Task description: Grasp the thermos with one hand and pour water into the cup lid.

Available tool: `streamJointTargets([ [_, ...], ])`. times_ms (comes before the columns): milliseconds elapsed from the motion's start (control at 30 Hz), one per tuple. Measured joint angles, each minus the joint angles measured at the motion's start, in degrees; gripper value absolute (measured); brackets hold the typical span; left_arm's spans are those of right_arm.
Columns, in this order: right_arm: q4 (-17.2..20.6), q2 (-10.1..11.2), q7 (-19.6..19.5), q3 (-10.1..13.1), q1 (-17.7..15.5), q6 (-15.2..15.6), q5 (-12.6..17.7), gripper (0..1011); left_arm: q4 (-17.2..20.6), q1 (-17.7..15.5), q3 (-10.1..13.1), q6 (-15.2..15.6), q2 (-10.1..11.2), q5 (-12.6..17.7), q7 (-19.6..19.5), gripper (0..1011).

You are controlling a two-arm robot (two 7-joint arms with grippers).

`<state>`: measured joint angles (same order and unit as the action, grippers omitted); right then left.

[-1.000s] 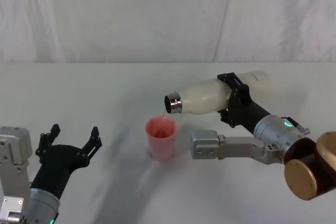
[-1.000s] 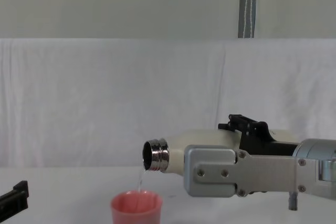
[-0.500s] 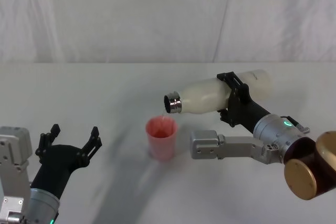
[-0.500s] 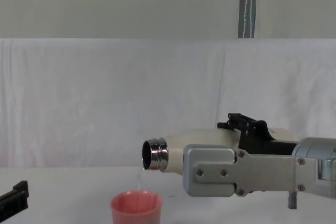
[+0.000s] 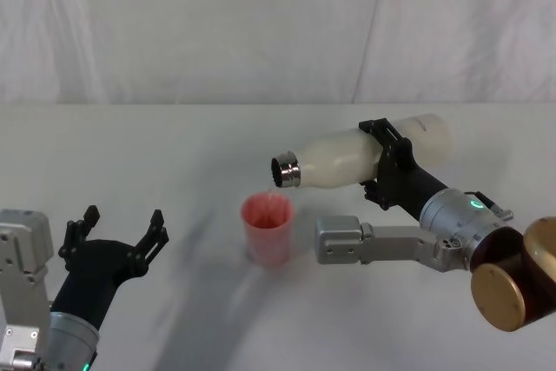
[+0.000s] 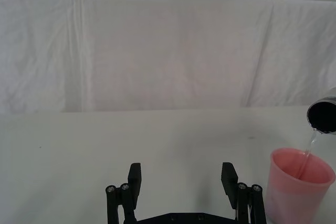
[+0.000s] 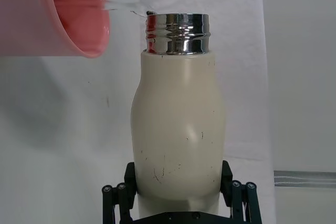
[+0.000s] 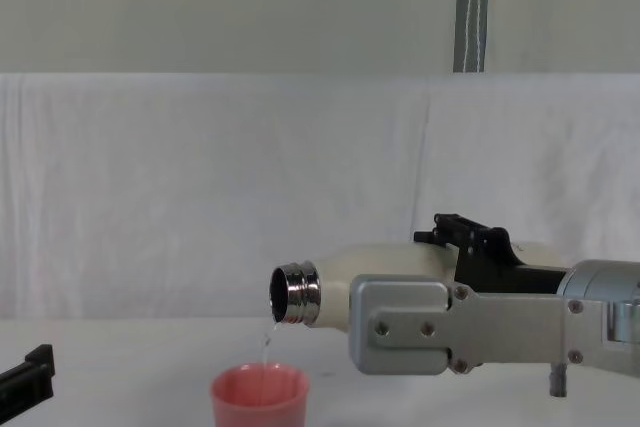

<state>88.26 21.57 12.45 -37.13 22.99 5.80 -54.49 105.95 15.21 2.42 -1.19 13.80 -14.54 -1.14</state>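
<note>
Above the cup lid (image 5: 267, 228), the right gripper (image 5: 388, 161) clamps the tipped, pouring thermos (image 5: 347, 160); left gripper (image 5: 122, 234) rests spread wide.

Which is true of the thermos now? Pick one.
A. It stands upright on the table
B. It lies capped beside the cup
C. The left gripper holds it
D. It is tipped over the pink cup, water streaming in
D: the right gripper holds the thermos tilted, a thin stream falling into the cup lid.
</note>
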Motion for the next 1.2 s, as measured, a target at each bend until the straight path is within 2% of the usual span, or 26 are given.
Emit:
streamJointTargets([
  [367, 0.0, -0.2, 0.1, 0.1, -0.1, 0.0, 0.4, 950, 0.0, 0.0, 0.0, 0.0, 0.0, 0.0, 0.0, 1001],
  [467, 0.0, -0.8, 0.2, 0.9, -0.7, -0.5, 2.4, 950, 0.0, 0.0, 0.0, 0.0, 0.0, 0.0, 0.0, 1001],
  [767, 0.0, -1.4, 0.3, 1.7, -1.4, -0.9, 4.6, 950, 0.0, 0.0, 0.0, 0.0, 0.0, 0.0, 0.0, 1001],
  [1200, 0.8, -2.5, -0.1, 4.1, -3.1, -1.7, 9.4, 950, 0.0, 0.0, 0.0, 0.0, 0.0, 0.0, 0.0, 1001],
])
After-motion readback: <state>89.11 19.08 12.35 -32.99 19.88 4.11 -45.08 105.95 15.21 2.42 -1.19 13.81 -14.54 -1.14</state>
